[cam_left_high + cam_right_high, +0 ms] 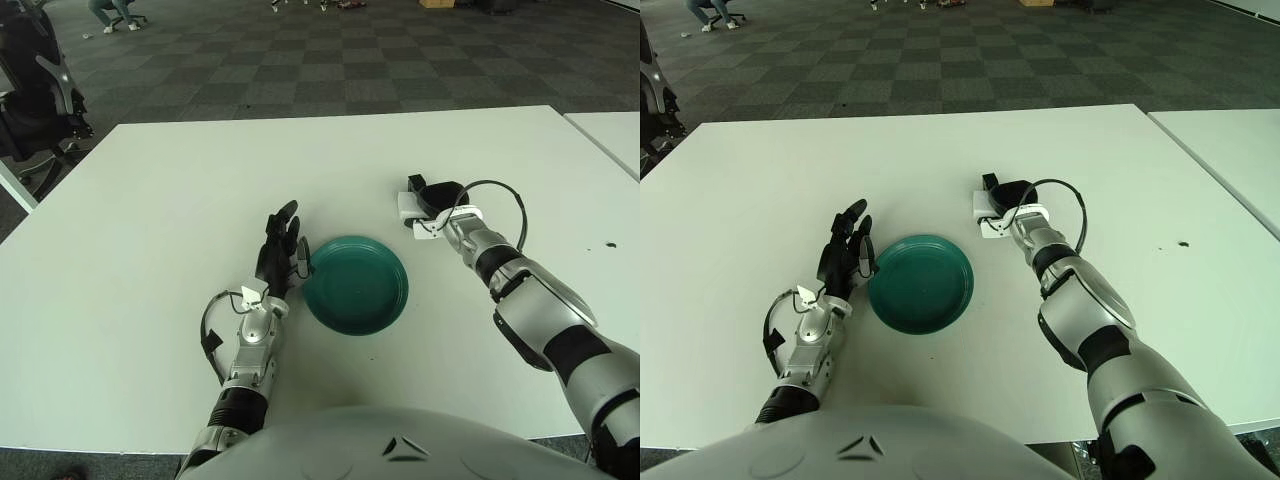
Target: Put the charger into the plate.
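White charger (408,204) under right hand (436,194)

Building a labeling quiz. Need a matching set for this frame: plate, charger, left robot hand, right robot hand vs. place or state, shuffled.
Things:
1. plate
2. charger
3. left robot hand
4. right robot hand

Descriptions:
A. fingers extended, just left of the green dish
B. white block on the table, beyond the dish to its right
C. dark fingers at the white block
D. green, nothing in it

Pairs: 1-D, 2-B, 3-A, 4-C
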Motion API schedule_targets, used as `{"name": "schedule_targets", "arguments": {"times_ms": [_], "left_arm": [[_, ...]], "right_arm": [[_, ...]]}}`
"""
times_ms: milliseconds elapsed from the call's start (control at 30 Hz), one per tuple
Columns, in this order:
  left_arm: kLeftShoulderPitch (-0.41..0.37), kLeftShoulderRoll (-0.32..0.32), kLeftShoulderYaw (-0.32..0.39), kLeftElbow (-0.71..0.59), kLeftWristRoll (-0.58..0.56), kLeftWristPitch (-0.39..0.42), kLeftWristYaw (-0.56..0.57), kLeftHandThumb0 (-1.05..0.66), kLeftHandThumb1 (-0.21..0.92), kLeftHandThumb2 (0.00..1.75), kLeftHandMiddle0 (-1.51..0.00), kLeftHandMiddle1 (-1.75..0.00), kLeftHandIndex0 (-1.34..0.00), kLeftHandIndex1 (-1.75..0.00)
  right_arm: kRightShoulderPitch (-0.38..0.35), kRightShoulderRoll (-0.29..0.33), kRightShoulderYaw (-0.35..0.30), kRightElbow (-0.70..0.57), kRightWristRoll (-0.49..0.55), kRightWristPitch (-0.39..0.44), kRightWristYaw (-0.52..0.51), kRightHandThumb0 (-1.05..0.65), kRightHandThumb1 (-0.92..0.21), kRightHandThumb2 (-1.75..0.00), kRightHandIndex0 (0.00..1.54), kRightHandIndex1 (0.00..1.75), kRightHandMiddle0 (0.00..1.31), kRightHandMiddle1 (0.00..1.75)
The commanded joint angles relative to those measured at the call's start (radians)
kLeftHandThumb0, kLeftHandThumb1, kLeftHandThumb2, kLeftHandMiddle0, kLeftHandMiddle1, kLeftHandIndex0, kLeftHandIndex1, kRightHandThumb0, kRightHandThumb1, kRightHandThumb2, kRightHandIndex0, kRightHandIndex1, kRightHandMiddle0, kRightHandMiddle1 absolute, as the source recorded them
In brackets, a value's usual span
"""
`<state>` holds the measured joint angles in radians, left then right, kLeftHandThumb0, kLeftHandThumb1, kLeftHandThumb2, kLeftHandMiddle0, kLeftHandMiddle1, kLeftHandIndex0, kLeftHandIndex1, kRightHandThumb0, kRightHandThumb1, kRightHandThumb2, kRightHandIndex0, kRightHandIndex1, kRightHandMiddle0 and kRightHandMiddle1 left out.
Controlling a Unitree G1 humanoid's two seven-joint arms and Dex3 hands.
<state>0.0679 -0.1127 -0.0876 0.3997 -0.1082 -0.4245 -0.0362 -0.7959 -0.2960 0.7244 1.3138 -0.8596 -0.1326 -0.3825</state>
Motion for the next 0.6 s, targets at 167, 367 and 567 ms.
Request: {"name": "schedule_targets", "arguments": {"times_ms": [167, 367, 567], "left_arm": [[0.086, -0.082, 0.021, 0.150, -0.027, -0.009, 0.012, -0.78, 0.92, 0.98, -0.25, 0.00, 0.00, -0.59], [0.087, -0.079, 0.017, 0.148, -0.014, -0.018, 0.019, -0.78, 0.92, 0.99, -0.25, 0.00, 0.00, -0.60], [0.093, -0.070, 0.014, 0.134, -0.015, -0.006, 0.014, -0.79, 0.92, 1.00, -0.25, 0.00, 0.00, -0.60]], "right_arm": [[0.102, -0.013, 0.010, 0.075, -0.008, -0.030, 0.028, -0.42, -0.53, -1.04, 1.21, 1.75, 0.45, 1.75], [0.018, -0.006, -0.029, 0.068, 0.022, -0.026, 0.053, -0.43, -0.49, -1.09, 1.23, 1.75, 0.48, 1.75], [-0.068, -0.019, -0.074, 0.054, 0.052, -0.047, 0.048, -0.45, -0.43, -1.17, 1.26, 1.75, 0.53, 1.75]]}}
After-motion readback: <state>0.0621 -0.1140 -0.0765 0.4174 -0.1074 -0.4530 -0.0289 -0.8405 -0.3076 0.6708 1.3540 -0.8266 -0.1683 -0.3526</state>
